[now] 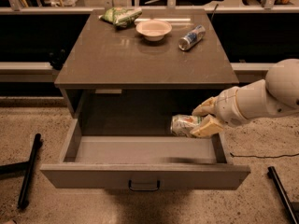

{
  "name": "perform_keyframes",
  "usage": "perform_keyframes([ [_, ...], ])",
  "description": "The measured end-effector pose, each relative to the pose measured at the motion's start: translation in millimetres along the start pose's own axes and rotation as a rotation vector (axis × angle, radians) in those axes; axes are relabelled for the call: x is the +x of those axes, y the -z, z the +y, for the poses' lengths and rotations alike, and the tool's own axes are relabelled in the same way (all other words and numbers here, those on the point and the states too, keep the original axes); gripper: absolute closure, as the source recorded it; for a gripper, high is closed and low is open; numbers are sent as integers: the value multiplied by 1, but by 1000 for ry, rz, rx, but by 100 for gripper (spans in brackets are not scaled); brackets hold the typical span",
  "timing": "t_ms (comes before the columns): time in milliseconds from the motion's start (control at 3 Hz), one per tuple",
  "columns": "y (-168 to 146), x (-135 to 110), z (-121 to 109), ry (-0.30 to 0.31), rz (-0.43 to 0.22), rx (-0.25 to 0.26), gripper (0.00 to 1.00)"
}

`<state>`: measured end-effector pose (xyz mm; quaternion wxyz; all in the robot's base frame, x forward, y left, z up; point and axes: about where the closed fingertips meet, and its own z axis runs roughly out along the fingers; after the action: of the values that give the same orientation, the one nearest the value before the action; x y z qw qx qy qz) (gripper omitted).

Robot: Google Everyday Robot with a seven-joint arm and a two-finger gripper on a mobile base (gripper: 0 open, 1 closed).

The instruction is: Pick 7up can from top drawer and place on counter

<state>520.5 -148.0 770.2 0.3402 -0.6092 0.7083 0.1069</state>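
Note:
The top drawer [140, 175] stands pulled open below the counter [117, 59]. My gripper [202, 119] is at the drawer's right side, shut on the 7up can [183, 125]. The can is pale silver with green marks and dented. It lies sideways in my fingers, lifted above the drawer floor, near the right wall. The white arm reaches in from the right edge of the view.
On the counter's far part lie a green snack bag [119, 16], a white bowl [153, 29] and a blue-and-silver can [191, 37] on its side. Black stand legs lie on the floor at left [28, 171] and right [282, 193].

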Motion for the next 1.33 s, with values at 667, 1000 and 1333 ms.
perform_keyframes([
  [667, 19, -18, -39, 26, -60, 77, 100],
  [1000, 38, -37, -74, 61, -95, 146, 100],
  [1333, 56, -60, -103, 92, -123, 207, 100],
])
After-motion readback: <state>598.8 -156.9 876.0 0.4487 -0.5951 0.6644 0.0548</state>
